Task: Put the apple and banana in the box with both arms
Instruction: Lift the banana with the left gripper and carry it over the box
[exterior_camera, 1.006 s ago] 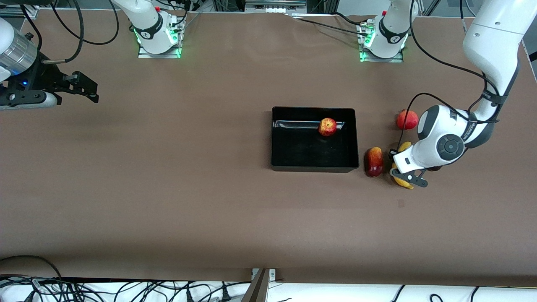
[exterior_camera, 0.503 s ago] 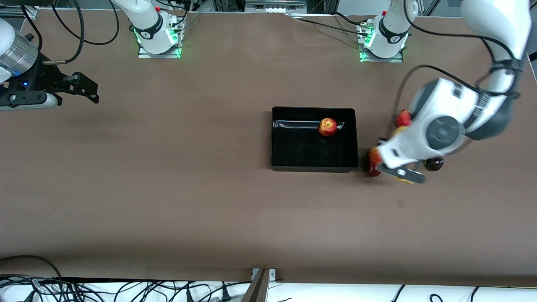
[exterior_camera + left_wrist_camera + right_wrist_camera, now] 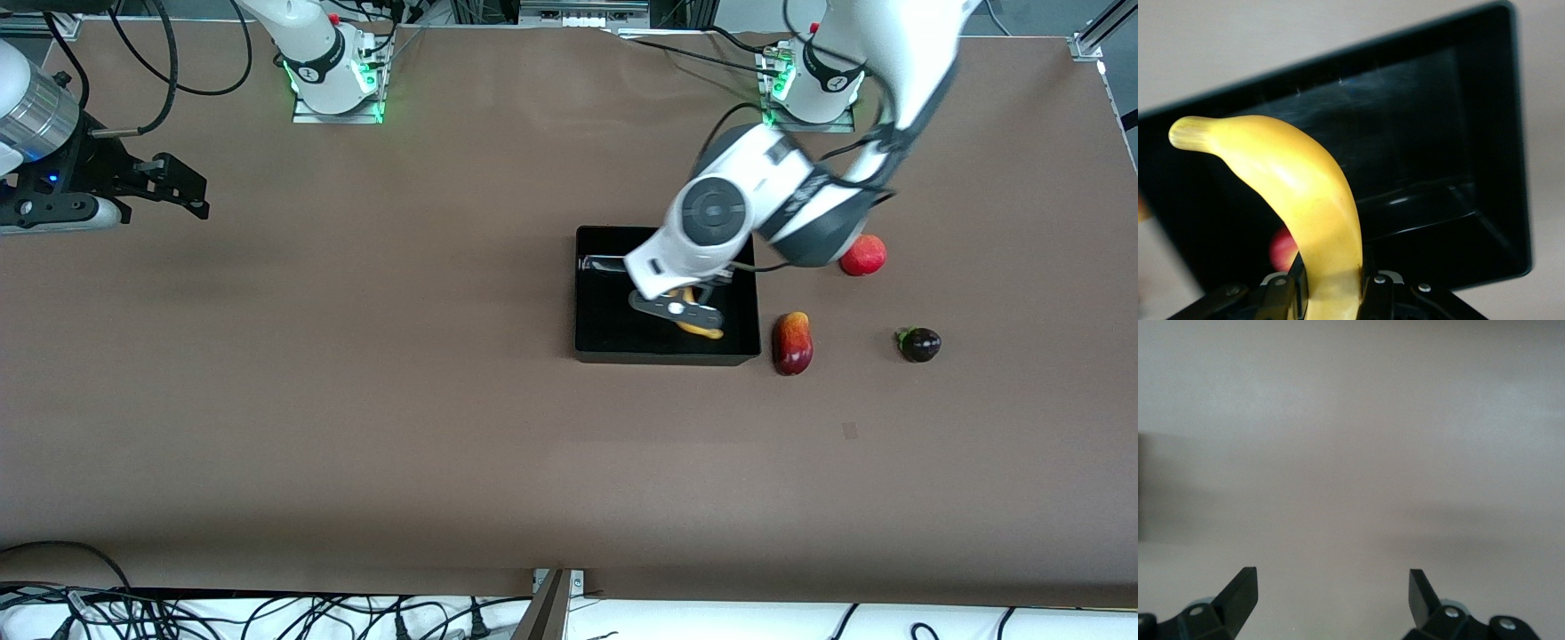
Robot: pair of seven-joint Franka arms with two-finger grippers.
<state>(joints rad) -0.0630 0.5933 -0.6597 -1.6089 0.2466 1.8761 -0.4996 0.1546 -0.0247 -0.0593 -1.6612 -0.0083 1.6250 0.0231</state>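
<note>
My left gripper [image 3: 683,313] is shut on the long yellow banana [image 3: 700,330] and holds it up over the black box [image 3: 613,333]. In the left wrist view the banana [image 3: 1305,193] rises from between the fingers [image 3: 1281,293] of the left gripper [image 3: 1331,293], with the box [image 3: 1438,133] below it. A blurred red patch beside the banana is the apple [image 3: 1281,248], lying in the box. In the front view the left arm hides the apple. My right gripper [image 3: 182,188] waits open and empty above the table at the right arm's end, and it also shows in the right wrist view [image 3: 1331,577].
An evenly red round fruit [image 3: 863,256], a dark red-orange mango [image 3: 792,342] and a small dark purple fruit [image 3: 919,344] lie on the brown table beside the box, toward the left arm's end.
My left gripper has lifted the banana off the table beside the mango and carried it over the box. The dark purple fruit is now uncovered. The right arm has not moved.
</note>
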